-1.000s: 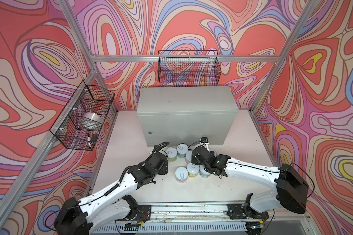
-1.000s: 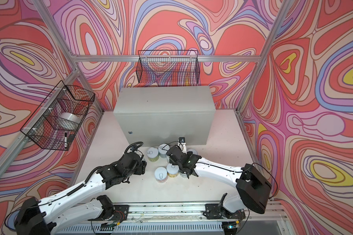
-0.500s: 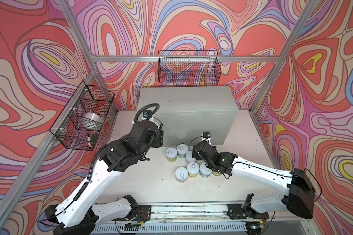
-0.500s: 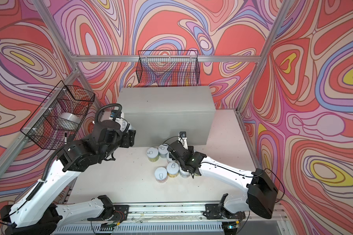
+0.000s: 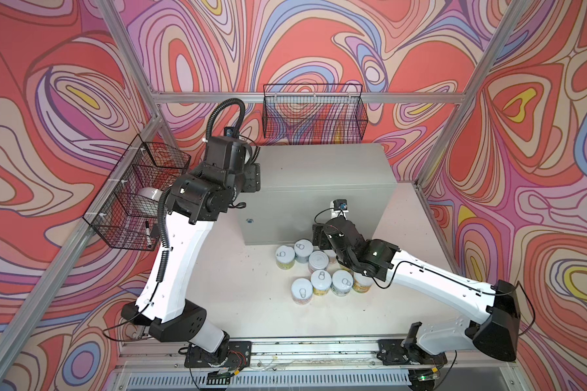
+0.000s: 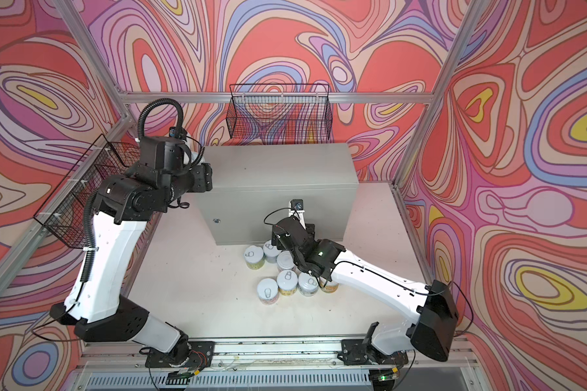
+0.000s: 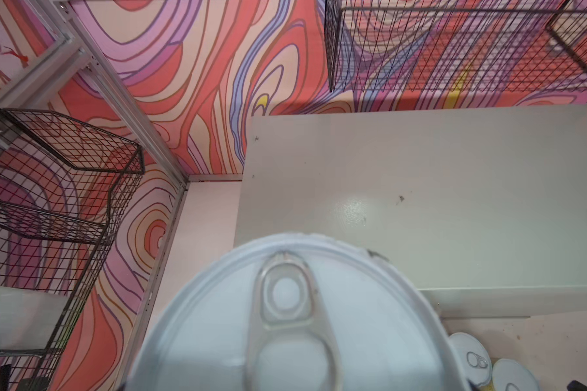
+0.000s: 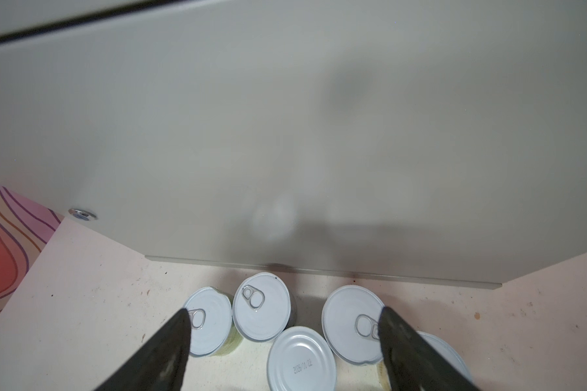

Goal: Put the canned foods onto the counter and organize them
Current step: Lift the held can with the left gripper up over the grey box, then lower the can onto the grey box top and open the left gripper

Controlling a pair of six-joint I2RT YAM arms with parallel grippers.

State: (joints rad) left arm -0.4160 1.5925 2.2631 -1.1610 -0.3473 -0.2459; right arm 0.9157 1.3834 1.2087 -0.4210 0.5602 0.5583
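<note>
While the left tool point(image 5: 252, 171) holds a can point(image 7: 285, 321) lid up, it hangs at the 8 o'clock corner of the counter point(image 5: 326, 169), taking the top views as a clock with 12 at the back wall. From the left wrist camera the can's pull-tab lid fills the near field, with the counter's flat top spreading beyond it. The tool's own tips are hidden there, and I cannot tell whether the can touches the top.

The right tool point(image 8: 285, 338) stands wide and holds nothing. It is well above the other cans point(image 5: 318, 260), which stand bunched on the floor point(image 5: 244, 287) at the counter's 6 o'clock, just before its front face. Seven lids show in both top views, and the arm covers the bunch's 3 o'clock side. In the right wrist view one finger point(image 8: 163, 352) overlaps a green-labelled can and the other overlaps a lid with its tab showing. Between them sits a flipped can point(image 8: 300, 359), its date-stamped bottom up.

A round lock point(image 5: 249, 221) marks the front face near 7 o'clock. Wire baskets hang at 12 point(image 5: 314, 111) and at 9 point(image 5: 139, 199).
</note>
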